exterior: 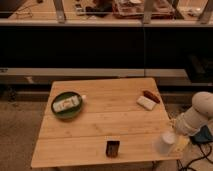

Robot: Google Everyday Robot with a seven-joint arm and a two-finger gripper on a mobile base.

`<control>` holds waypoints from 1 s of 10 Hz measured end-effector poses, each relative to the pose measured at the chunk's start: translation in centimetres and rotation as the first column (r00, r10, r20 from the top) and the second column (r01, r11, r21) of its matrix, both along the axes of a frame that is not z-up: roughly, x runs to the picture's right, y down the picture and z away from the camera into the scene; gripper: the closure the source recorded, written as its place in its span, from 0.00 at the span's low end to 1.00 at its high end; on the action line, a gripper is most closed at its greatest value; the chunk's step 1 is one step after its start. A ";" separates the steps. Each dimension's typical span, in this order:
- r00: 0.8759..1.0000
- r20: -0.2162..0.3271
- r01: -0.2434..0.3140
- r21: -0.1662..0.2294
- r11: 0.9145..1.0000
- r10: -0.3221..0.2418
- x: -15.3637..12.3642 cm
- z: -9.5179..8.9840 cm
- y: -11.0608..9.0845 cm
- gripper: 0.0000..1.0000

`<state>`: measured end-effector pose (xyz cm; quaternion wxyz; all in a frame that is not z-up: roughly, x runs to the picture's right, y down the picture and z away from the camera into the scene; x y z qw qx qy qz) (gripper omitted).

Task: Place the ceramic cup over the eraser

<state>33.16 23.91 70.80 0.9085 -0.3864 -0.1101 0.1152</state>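
Note:
The white ceramic cup (167, 142) stands upright near the front right corner of the wooden table (100, 125). The eraser (112, 148), a small dark block with a reddish face, stands near the middle of the table's front edge, to the left of the cup. My arm (198, 116) reaches in from the right. My gripper (176, 134) is at the cup's right side, right up against it. I cannot tell whether it touches the cup.
A green plate (66, 111) with a pale item on it sits at the table's left. A flat white block (146, 103) and a reddish-brown bar (151, 96) lie at the back right. A dark counter front runs behind the table.

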 end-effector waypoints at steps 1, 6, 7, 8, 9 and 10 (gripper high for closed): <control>1.000 0.004 0.002 -0.003 1.000 -0.002 0.1 0.2 0.4 0.20; 0.999 0.039 0.026 0.014 1.000 -0.026 -0.4 0.4 2.0 0.20; 0.999 0.043 0.033 0.013 0.999 -0.034 -0.5 0.4 2.5 0.20; 0.998 0.043 0.040 0.012 0.999 -0.040 -0.6 0.6 2.8 0.20; 0.998 0.041 0.044 0.011 0.999 -0.045 -0.6 0.8 3.1 0.21; 0.998 0.040 0.046 0.010 0.999 -0.047 -0.7 1.0 3.2 0.27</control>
